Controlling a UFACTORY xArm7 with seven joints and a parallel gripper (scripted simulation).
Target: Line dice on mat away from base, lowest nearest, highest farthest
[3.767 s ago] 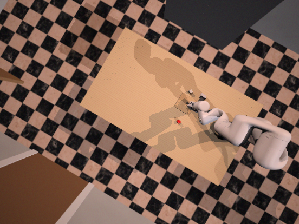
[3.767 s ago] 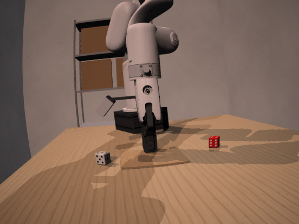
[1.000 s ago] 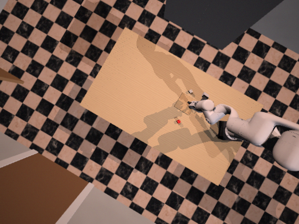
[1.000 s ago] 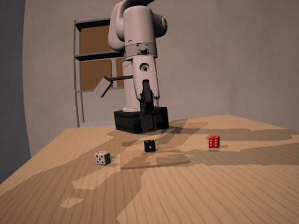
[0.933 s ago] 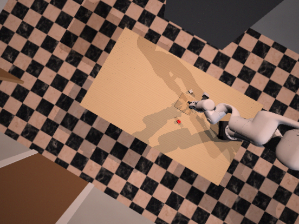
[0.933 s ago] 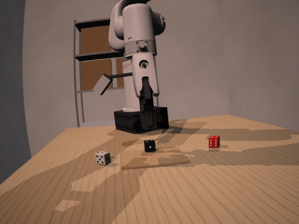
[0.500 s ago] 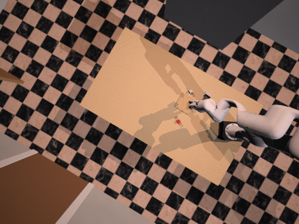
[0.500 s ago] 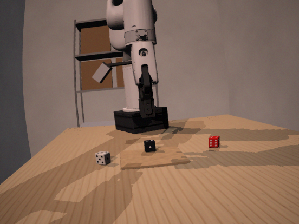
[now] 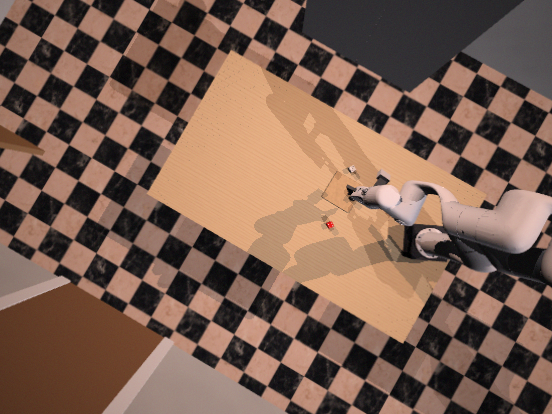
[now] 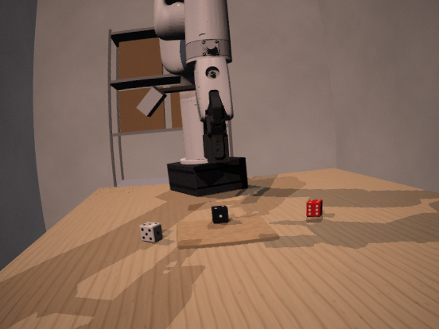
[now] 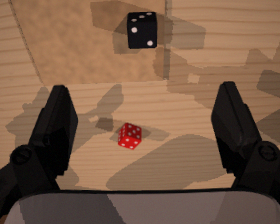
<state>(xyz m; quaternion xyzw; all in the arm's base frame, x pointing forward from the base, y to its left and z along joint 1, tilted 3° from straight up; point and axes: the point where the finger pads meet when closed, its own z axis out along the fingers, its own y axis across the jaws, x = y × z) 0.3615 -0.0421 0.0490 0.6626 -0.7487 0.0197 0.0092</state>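
Observation:
The black die sits flat on the thin wooden mat, near its edge on the base side. Faces with three and two pips show in the wrist view. The white die lies on the table beside the mat, five pips towards the exterior camera. The red die lies on the table past the mat's opposite side, six pips towards that camera. My gripper is wide open and empty, above the black die and to its base side.
The robot's black base block stands on the wooden table behind the mat. A pale flat panel shows beside the arm. The arm's shadows cross the table and mat.

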